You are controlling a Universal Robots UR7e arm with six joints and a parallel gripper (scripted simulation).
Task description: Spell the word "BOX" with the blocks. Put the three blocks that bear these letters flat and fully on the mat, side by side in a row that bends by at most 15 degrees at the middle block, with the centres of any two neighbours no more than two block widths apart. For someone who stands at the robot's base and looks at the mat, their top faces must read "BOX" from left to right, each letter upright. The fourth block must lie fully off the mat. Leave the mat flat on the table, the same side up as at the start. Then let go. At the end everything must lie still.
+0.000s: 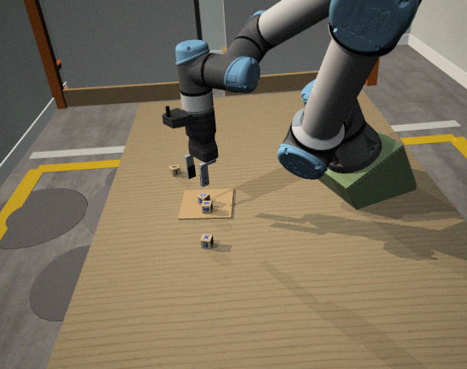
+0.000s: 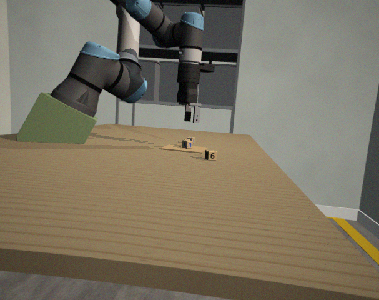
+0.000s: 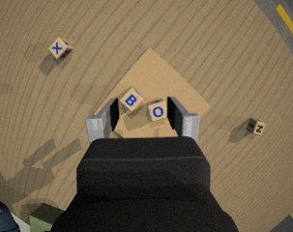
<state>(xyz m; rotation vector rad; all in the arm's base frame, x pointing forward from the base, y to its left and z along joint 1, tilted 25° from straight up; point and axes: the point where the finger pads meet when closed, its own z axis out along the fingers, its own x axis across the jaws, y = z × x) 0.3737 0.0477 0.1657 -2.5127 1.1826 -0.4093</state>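
The tan mat (image 1: 224,200) (image 3: 153,68) lies flat. The B block (image 1: 206,207) (image 3: 131,100) and O block (image 1: 203,197) (image 2: 187,143) (image 3: 158,111) sit on it letter up, close together and turned differently. Seen from the base, B is left of O. The X block (image 1: 206,241) (image 3: 59,47) lies off the mat on B's side, X up. The N block (image 1: 175,171) (image 2: 210,155) (image 3: 256,127) lies off the mat on O's side. My gripper (image 1: 197,181) (image 2: 191,121) (image 3: 142,107) is open and empty, high above the mat area. B is not clearly seen in the exterior view.
The green base block (image 1: 384,178) (image 2: 54,124) carries the arm at one side of the wooden table (image 1: 265,317) (image 2: 150,209). The table's far edge lies beyond the N block. Arm shadows cross the table between base and mat.
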